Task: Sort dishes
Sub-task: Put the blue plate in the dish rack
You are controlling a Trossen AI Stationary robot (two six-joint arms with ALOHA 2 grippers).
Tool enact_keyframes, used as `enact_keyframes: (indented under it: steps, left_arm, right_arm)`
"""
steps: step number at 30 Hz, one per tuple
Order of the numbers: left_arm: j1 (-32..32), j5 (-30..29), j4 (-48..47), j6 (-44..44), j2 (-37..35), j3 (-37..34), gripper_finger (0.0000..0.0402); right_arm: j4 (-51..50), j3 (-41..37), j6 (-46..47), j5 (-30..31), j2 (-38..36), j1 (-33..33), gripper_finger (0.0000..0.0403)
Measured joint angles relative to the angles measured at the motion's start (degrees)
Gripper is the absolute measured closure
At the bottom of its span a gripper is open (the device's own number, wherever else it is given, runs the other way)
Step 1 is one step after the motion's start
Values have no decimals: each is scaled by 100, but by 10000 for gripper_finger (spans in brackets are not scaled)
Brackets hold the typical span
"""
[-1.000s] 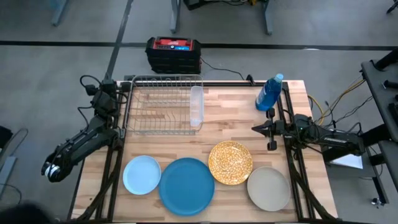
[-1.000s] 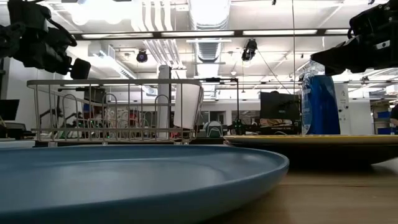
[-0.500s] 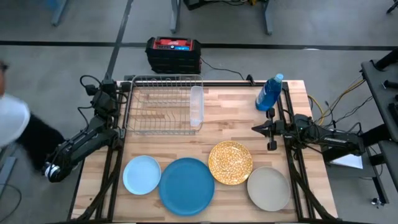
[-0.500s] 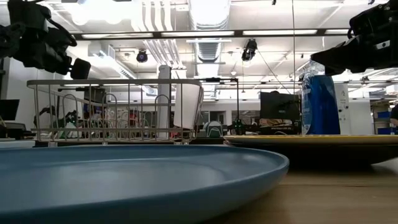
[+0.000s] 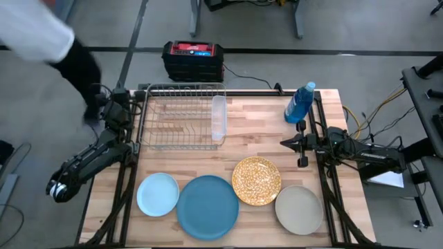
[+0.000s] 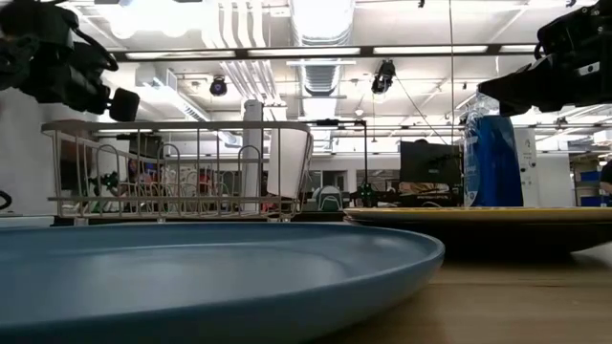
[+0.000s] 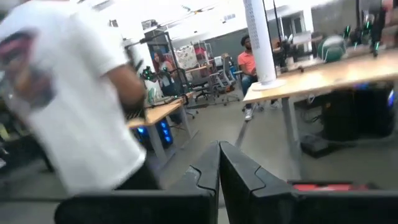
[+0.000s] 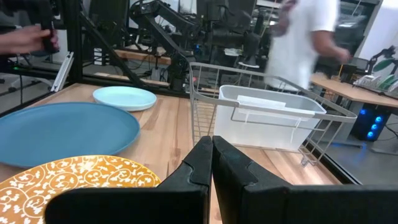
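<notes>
- Wooden bench (image 5: 256,128) carries four plates in a row along its near edge, all lying flat and none held.
- Small pale blue plate (image 5: 158,194) lies at the left end; the large mid-blue plate (image 5: 208,207) sits just beside it on its right.
- Gold speckled plate (image 5: 256,180) lies right of the mid-blue one, and the beige-grey plate (image 5: 299,209) sits nearest the right corner, its rim close against the gold plate.
- Wire dish rack (image 5: 178,116) stands at the far left of the bench with a clear plastic tub (image 5: 219,118) hung on its right side; no plate is in it.
- Blue bottle (image 5: 300,103) stands at the far right corner.
- Left pincer (image 5: 58,191) hangs off the left edge of the bench, fingers pressed together, holding nothing.
- Right pincer (image 5: 283,143) hovers above the right side of the bench between bottle and gold plate, pointing toward the rack, fingers closed on nothing.
- A person (image 5: 48,38) in a white top passes on the floor beyond the far left corner.
</notes>
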Motion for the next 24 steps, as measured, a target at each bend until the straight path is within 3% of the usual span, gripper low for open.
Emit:
enact_keyframes:
  steps: [5, 8, 11, 15, 24]
  left_arm:
    - [-338, -113, -162, -2220, -42, 355, 401]
    - [-629, 3, -321, -2436, -178, 691, 401]
    - [-866, 562, -358, -2343, -227, 1053, 401]
    - [-1112, 1830, -721, -2278, -234, 1675, 401]
    - [-1252, 5948, -1779, -2690, 23, 3424, 401]
  right_arm:
    - [13, 0, -74, 0, 0, 1, 401]
    - [23, 0, 40, -1, 0, 0, 401]
    - [32, 0, 131, 0, 0, 1, 401]
    - [31, 0, 144, 0, 0, -2, 401]
    - [29, -2, 149, -1, 0, 0, 401]
